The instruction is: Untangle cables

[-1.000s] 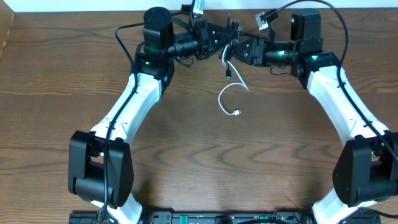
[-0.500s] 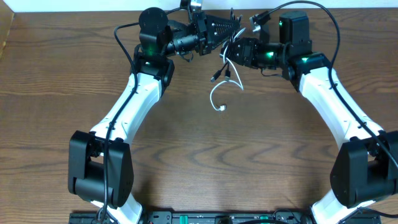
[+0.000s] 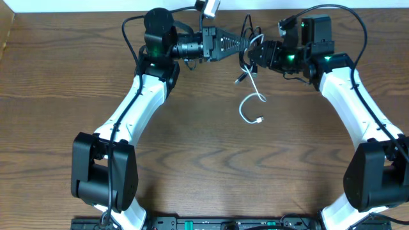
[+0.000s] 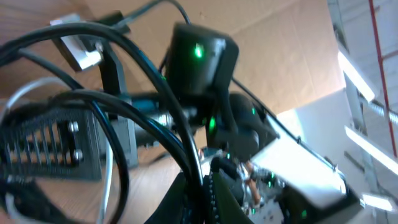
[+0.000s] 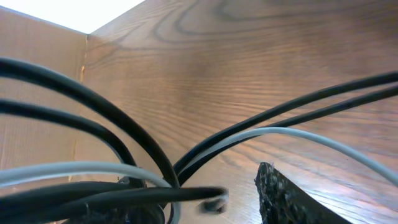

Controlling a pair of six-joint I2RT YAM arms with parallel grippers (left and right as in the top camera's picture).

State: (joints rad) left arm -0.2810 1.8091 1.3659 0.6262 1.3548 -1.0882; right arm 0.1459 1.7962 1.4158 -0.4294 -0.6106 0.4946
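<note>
Two-armed overhead view, showing the left gripper [image 3: 245, 42] and the right gripper [image 3: 257, 55] pointing at each other, tips near together, over the wooden table [image 3: 192, 140]. Showing the black cable [image 3: 249, 30] looping between and just beyond both sets of tips. Showing the white cable [image 3: 243, 108] trailing from below the right gripper's tips toward the robot's base, curling into an open hook and ending in a small plug. Crowding both wrist views with black and white strands running close past the lens and partly hiding the jaws. Not telling how far either gripper is opening, nor which strand either is clasping. Comparing with half a second ago: finding both grippers and the tangle sitting further toward the robot's right, and the white plug end lying further right and slightly nearer the base.
</note>
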